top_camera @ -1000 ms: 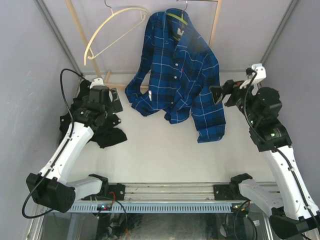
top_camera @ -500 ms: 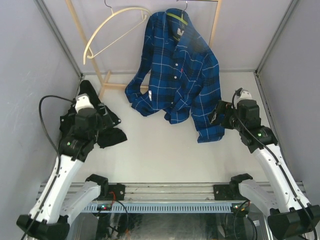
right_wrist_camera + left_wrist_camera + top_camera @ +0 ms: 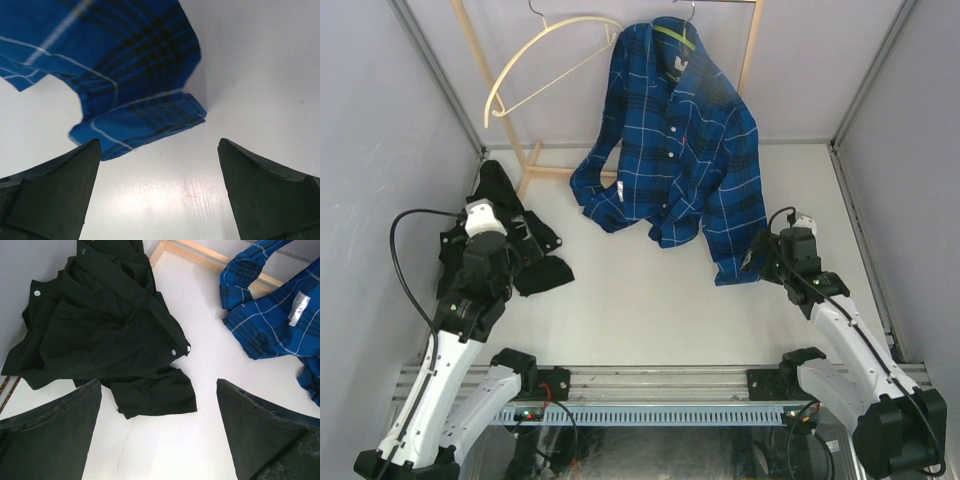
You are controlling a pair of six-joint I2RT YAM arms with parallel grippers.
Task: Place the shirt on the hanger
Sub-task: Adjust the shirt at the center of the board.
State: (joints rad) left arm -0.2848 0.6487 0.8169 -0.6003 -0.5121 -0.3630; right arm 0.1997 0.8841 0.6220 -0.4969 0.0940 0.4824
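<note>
The blue plaid shirt (image 3: 680, 150) hangs from the lime-green hanger (image 3: 672, 36) at the top of the rack, its sleeves trailing onto the white floor. A sleeve cuff shows in the right wrist view (image 3: 145, 122), and the shirt's lower hem in the left wrist view (image 3: 272, 315). My left gripper (image 3: 515, 235) is open and empty, over the edge of the black garment (image 3: 525, 262); in its wrist view (image 3: 157, 440) part of the garment and white floor lie between the jaws. My right gripper (image 3: 757, 255) is open and empty, just right of the hanging sleeve cuff, also seen in its wrist view (image 3: 157, 195).
A pale cream hanger (image 3: 535, 65) hangs at the upper left of the wooden rack (image 3: 752, 45). The rack's base bar (image 3: 555, 172) lies at the back. The crumpled black garment (image 3: 95, 325) lies at the left wall. Grey walls close both sides.
Both arms have pulled back toward their bases, and the right one has lowered; the left gripper came off the black garment's top, the right gripper dropped from beside the shirt's side to its cuff. The shirt hangs unchanged.
</note>
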